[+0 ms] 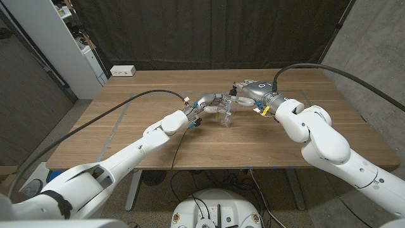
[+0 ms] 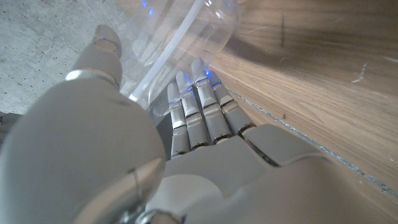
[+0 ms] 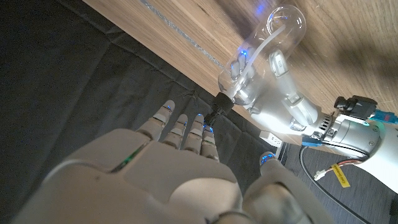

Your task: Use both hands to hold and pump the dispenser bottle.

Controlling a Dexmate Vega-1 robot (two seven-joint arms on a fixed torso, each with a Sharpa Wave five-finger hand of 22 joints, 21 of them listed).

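At mid-table, left hand [image 1: 207,103] grips the clear bottle [image 1: 225,118], pump head hidden.

Clear plastic dispenser bottle [image 1: 225,118]

We see it upright mid-bench, a white tube inside and a dark pump head on top.

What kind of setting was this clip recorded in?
Likely a robotics lab or test room: a wooden table before a black curtain, bare concrete wall, white shelving unit at the side.
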